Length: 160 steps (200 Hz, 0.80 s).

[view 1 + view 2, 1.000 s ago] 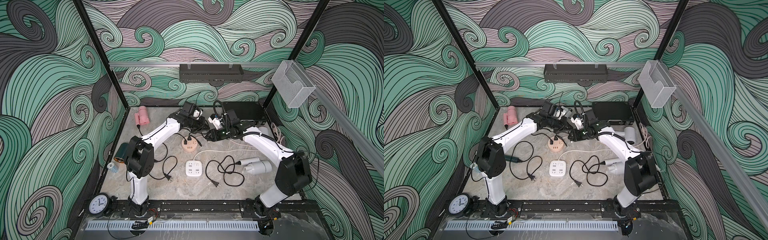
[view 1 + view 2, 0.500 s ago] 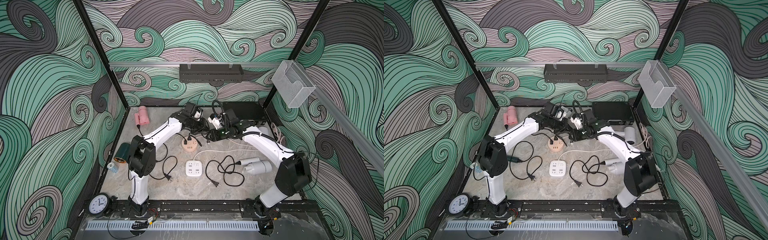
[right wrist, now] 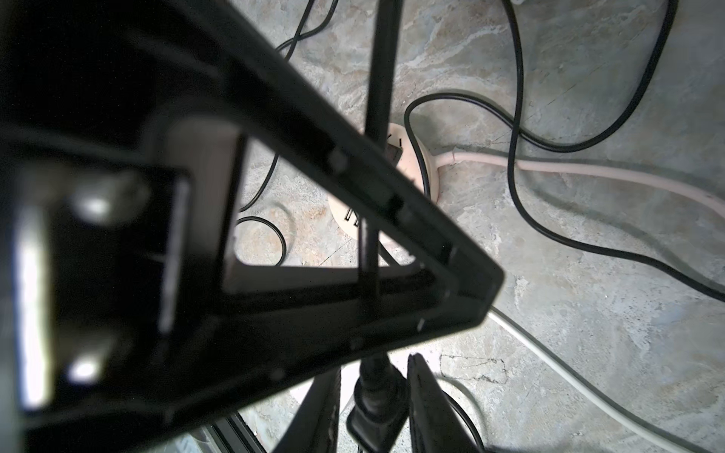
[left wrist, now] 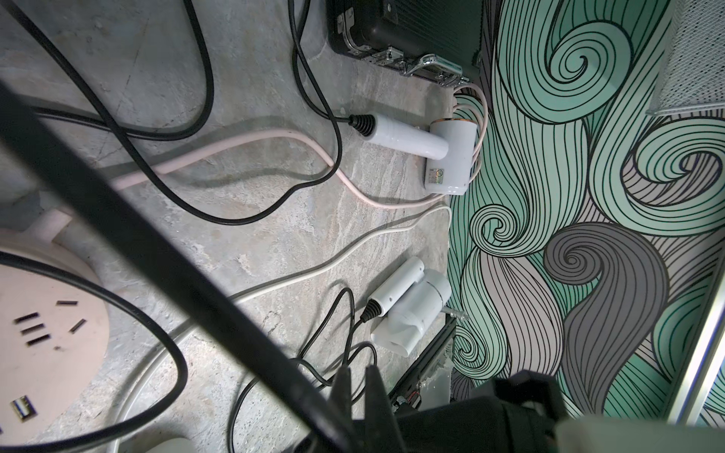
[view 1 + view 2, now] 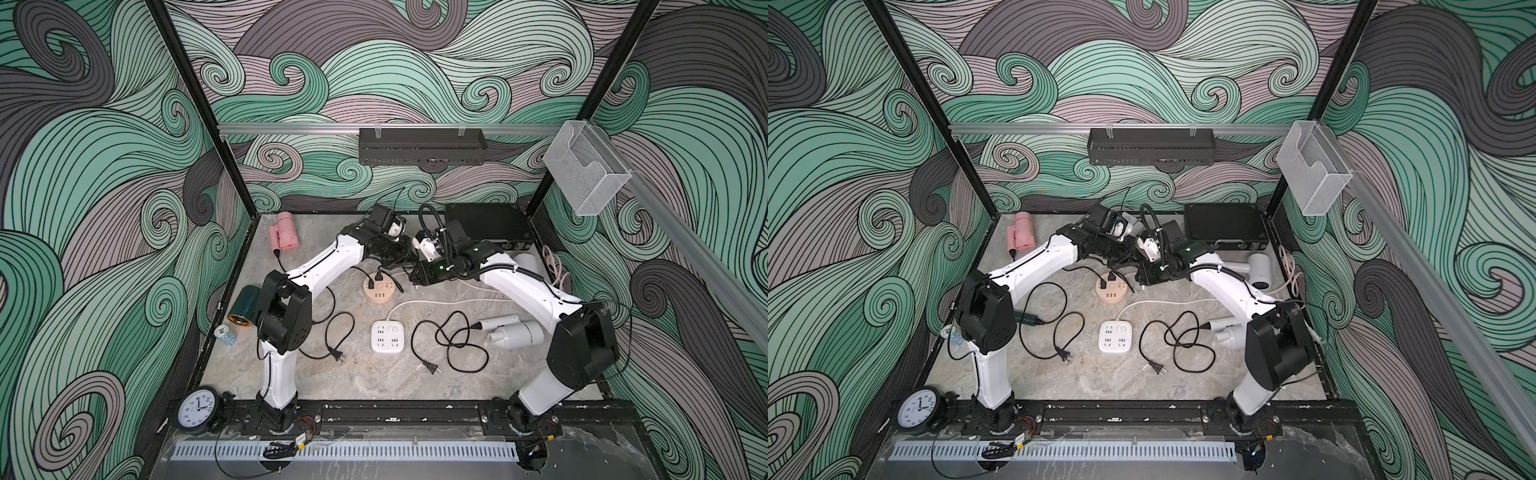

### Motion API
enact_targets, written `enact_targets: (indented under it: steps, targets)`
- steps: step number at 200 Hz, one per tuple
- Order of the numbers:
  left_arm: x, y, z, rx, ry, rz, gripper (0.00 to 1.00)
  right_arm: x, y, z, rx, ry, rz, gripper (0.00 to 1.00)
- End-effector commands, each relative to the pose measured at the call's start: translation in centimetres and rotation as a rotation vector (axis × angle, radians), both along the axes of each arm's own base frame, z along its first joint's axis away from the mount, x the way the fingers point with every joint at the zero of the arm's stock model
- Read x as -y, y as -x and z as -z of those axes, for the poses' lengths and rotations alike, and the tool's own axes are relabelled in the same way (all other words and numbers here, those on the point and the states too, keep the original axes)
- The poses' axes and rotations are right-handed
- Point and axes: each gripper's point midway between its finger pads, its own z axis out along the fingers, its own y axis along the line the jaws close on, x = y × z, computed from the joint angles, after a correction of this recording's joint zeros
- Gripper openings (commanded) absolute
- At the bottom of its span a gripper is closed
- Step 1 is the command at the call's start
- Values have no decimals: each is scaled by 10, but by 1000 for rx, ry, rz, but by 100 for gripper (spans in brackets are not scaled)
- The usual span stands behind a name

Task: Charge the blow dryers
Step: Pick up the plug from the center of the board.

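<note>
right wrist view: black plug (image 3: 376,415) sits between the fingers of my right gripper (image 3: 374,362); clamped or not, i cannot tell. left gripper (image 4: 357,370) pinches its cord (image 4: 176,259). hub (image 5: 389,291) holds two seated plugs (image 5: 377,277). white dryer (image 5: 515,334) lies beside right arm.

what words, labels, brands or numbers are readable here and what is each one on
None reads clearly.
Clock: dial numerals, too small to read.
Sticker on white blow dryer: print and a round mark, too blurred to read.
Peach socket hub and white socket block: no legible marks.
</note>
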Motion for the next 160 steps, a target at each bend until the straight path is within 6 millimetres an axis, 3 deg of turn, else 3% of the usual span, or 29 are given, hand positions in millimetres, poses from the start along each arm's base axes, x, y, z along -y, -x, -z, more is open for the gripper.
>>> enact_targets:
  steps: [1,41,87,107,125,160]
  targets:
    - [4,0,0,11,-6,20,0,-1,1,5,-8,31,-9,30]
    - [5,0,0,15,-7,22,0,2,2,9,-8,53,0,13]
    - [6,1,-1,14,-1,30,1,5,-1,10,7,65,21,8]
    - [3,3,-6,27,0,36,13,7,-3,13,23,65,39,5]
    - [-7,4,-10,45,-20,22,30,10,-5,10,67,42,70,4]
    - [-55,5,-17,88,-77,-34,45,22,-10,-5,193,2,163,6]
